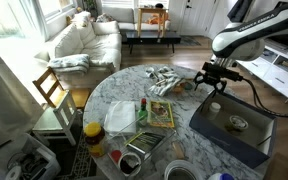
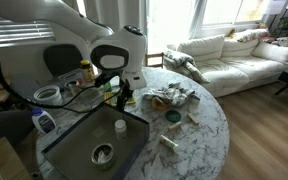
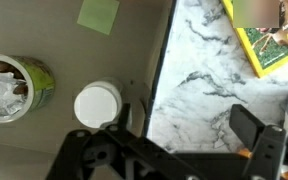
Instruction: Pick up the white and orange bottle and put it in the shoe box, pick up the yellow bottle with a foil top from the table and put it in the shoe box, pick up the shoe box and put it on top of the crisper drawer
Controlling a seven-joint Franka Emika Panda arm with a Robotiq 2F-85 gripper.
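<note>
The shoe box (image 1: 246, 143), dark grey-blue, lies on the marble table and also shows in the exterior view (image 2: 72, 150). Inside it stand a white-capped bottle (image 3: 96, 103) and the yellow bottle with a foil top (image 3: 9, 85); both also show in an exterior view, the white cap (image 2: 120, 126) and the foil top (image 2: 102, 153). My gripper (image 3: 189, 130) is open and hangs over the box's wall (image 3: 164, 60), one finger on the box side near the white cap and one over the marble. The translucent crisper drawer (image 1: 121, 117) sits across the table.
A yellow-green book (image 3: 264, 35) lies on the marble close to the box. Crumpled cloth and wrappers (image 1: 166, 80) lie at the far side. A small metal tray (image 1: 144, 150) and a yellow-lidded jar (image 1: 94, 135) stand near the drawer. A green note (image 3: 99, 14) lies in the box.
</note>
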